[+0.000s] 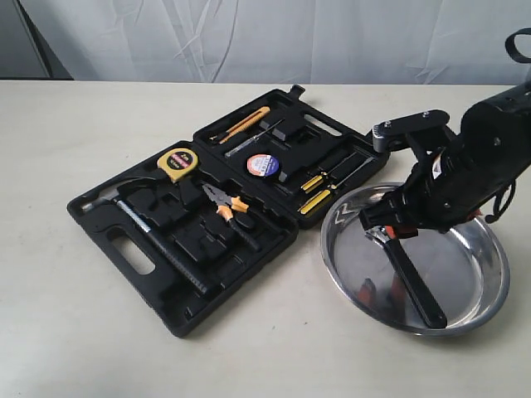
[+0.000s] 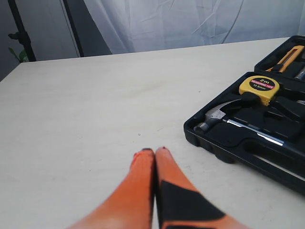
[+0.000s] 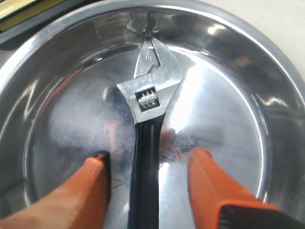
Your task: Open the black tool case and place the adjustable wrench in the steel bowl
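Case (image 1: 187, 311) is seen open and laid flat on the table (image 1: 66, 332), at centre-left of the exterior view. Bowl (image 1: 465, 265) is set just beside it at 3 o'clock; whether rim and case touch cannot be told. Wrench (image 1: 415, 286) is found inside the bowl, head toward 11 o'clock and handle end toward 5 o'clock, near the rim. Right gripper (image 1: 390, 230) is held low over the bowl above the head end. In the right wrist view its fingers (image 3: 97, 176) are spread wide, one on each side of the wrench (image 3: 148, 119) handle; bowl (image 3: 228, 95) metal is visible in the gap on both sides, so nothing is gripped. Left gripper (image 2: 153, 151) is shown with its tips pressed together and nothing between them, over bare table, with the case corner off to one side. Left in the case: hammer (image 1: 158, 240) along the 7 o'clock edge, tape measure (image 1: 176, 163) at 2 o'clock of the hammer head, pliers (image 1: 228, 203) near the middle, and a tape roll (image 1: 264, 166), knife (image 1: 245, 122) and screwdrivers (image 1: 319, 191) in the far half.
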`<state>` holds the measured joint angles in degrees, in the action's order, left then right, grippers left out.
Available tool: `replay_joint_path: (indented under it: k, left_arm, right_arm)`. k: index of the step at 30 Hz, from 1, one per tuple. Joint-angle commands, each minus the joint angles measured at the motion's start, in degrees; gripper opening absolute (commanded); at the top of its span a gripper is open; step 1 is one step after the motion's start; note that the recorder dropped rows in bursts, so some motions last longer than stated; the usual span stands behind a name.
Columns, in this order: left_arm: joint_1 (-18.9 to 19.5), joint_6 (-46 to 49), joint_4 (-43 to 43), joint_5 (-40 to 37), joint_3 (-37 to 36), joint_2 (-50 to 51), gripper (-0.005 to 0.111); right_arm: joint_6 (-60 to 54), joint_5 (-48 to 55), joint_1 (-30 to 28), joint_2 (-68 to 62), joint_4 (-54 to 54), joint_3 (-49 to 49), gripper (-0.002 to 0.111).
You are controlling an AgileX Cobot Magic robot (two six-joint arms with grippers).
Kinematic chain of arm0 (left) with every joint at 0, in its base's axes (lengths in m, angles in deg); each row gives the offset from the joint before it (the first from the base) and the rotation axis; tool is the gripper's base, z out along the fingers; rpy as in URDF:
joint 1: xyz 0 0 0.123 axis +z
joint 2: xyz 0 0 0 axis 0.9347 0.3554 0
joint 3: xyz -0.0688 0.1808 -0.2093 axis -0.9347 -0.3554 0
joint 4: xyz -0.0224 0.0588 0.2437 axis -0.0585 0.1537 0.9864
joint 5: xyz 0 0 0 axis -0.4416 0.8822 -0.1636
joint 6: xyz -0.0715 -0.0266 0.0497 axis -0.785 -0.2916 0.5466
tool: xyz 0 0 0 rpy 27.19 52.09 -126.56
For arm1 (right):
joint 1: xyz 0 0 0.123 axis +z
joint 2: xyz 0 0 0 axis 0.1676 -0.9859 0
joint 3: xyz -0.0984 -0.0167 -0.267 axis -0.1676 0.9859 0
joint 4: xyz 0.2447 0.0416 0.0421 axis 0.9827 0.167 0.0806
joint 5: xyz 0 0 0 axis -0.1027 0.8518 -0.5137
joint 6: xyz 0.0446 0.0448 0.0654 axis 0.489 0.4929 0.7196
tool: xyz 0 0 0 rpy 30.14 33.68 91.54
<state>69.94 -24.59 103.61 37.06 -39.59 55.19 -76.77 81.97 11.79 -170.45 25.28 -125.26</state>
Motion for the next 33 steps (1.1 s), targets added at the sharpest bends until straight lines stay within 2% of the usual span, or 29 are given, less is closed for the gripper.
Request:
replay_joint_path:
  k: [1, 2, 3, 12, 18, 25, 33]
  left_arm:
    - [0.2, -0.1, -0.2, 0.6, 0.2, -0.1, 0.0]
    - [0.2, -0.1, -0.2, 0.6, 0.2, -0.1, 0.0]
    - [0.2, -0.1, -0.2, 0.6, 0.2, -0.1, 0.0]
    - [0.2, -0.1, -0.2, 0.6, 0.2, -0.1, 0.0]
    - [0.2, -0.1, -0.2, 0.6, 0.2, -0.1, 0.0]
    - [0.2, -0.1, -0.2, 0.6, 0.2, -0.1, 0.0]
    - [0.2, -0.1, -0.2, 0.6, 0.2, -0.1, 0.0]
  right_arm:
    - [-0.2, 0.3, -0.3, 5.8, -0.2, -0.1, 0.019]
    - [0.1, 0.3, -0.3, 8.2, -0.2, -0.1, 0.007]
    - [1.0, -0.2, -0.3, 11.1, -0.2, -0.1, 0.0]
    - [1.2, 2.7, -0.3, 41.6, 0.3, 1.1, -0.001]
    - [1.2, 6.3, -0.3, 54.9, 0.5, 3.9, -0.001]
    - [1.2, 8.1, -0.3, 63.5, 1.4, 3.9, -0.001]
    - [1.2, 8.1, -0.3, 66.5, 1.4, 3.9, -0.001]
